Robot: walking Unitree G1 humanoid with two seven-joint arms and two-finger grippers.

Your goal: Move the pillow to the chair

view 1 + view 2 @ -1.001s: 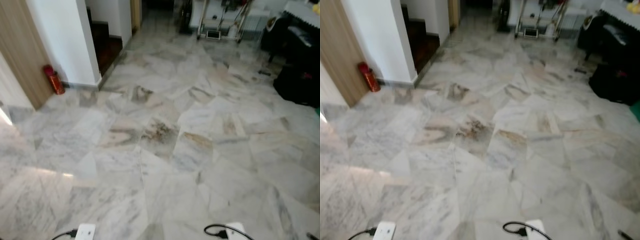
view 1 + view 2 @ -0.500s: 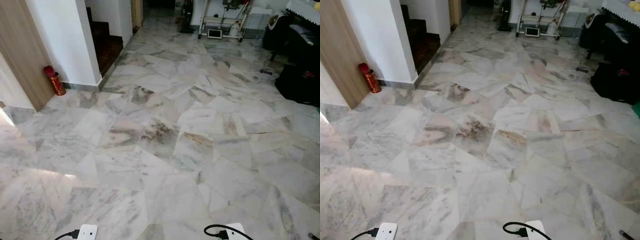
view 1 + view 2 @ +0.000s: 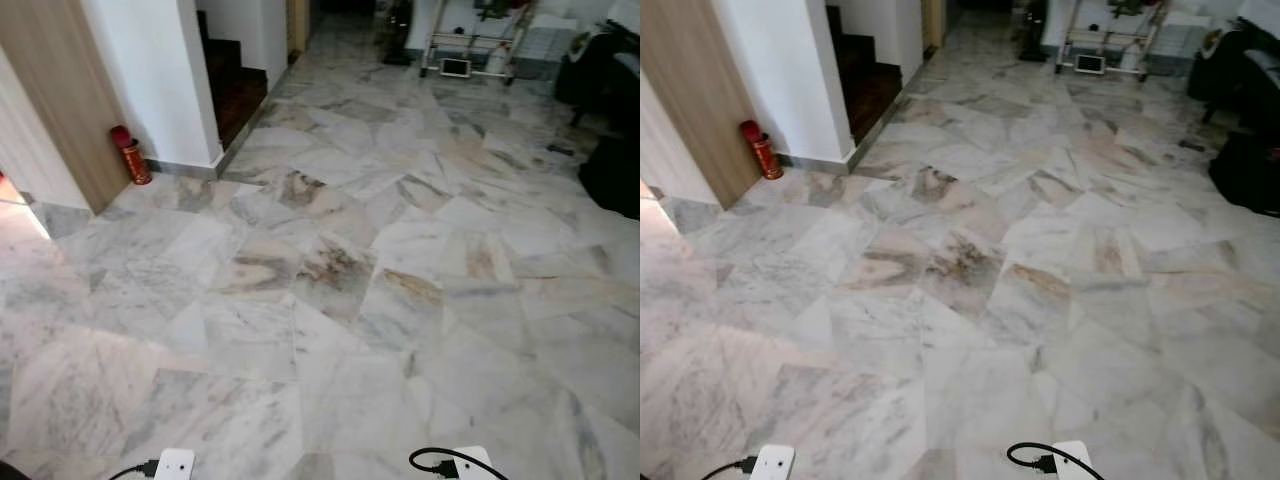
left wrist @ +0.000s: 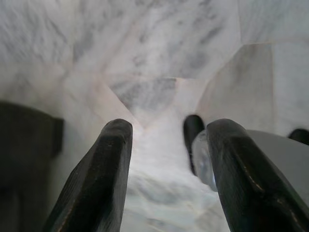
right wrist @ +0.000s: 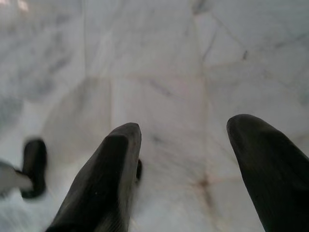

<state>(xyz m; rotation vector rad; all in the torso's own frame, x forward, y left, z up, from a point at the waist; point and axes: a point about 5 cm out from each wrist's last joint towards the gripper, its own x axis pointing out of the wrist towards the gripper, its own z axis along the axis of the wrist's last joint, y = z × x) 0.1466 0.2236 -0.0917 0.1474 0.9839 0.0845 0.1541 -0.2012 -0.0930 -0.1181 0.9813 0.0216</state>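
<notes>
Pillow and chair task: veined marble floor (image 3: 340,300), red extinguisher (image 3: 129,156) at ten o'clock.
Left gripper (image 4: 169,145) and right gripper (image 5: 186,140) hang spread apart, holding nothing.

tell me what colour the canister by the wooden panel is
Red canister, clearest in the right eye view.

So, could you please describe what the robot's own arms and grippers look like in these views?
Each wrist view shows two long, matte black fingers with rounded tips: the left gripper and the right gripper. At the bottom edge of the head views sit two white box-like parts, each with a black cable plugged in.
</notes>
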